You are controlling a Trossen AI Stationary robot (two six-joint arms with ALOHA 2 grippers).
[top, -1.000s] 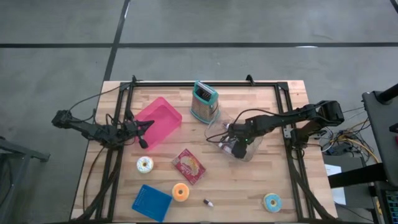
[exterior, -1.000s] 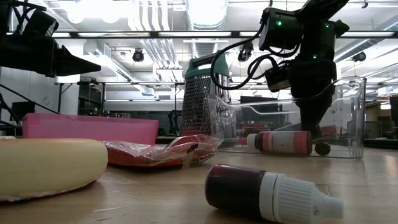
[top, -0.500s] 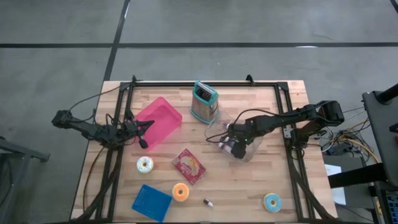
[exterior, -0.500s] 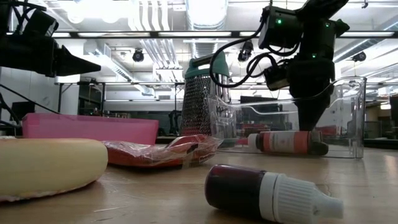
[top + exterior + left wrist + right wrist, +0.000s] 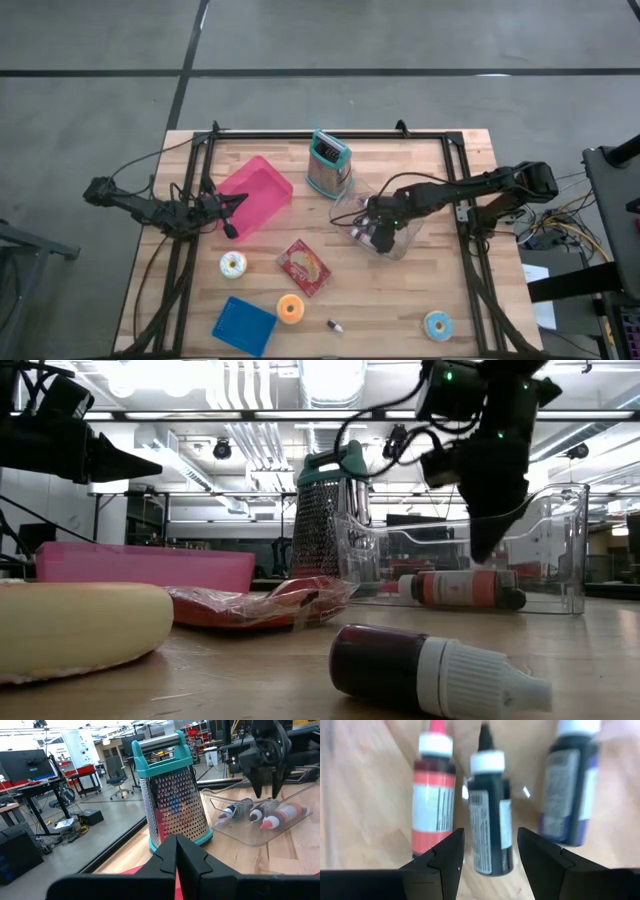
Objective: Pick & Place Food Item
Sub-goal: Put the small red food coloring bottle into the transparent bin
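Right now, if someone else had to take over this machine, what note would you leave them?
Left gripper: shut, empty, waiting beside the pink bin.
Right gripper: open, empty, hanging over the clear container, above the black bottle.
Red bottle and dark blue bottle lie either side of it.
Done: three bottles in the container.
Left: a dark bottle on the table; donuts and red packet untouched.

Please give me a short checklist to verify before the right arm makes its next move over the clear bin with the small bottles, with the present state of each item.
1. Right gripper jaws open: ok.
2. Nothing held between them: ok.
3. Black bottle lies centred between the jaws, red bottle and dark blue bottle at its sides: ok.
4. Bottles lie inside the clear bin: ok.
5. Left gripper shut, waiting at the pink tray, away from the bin: ok.
6. Room for the jaws between neighbouring bottles: cannot tell.
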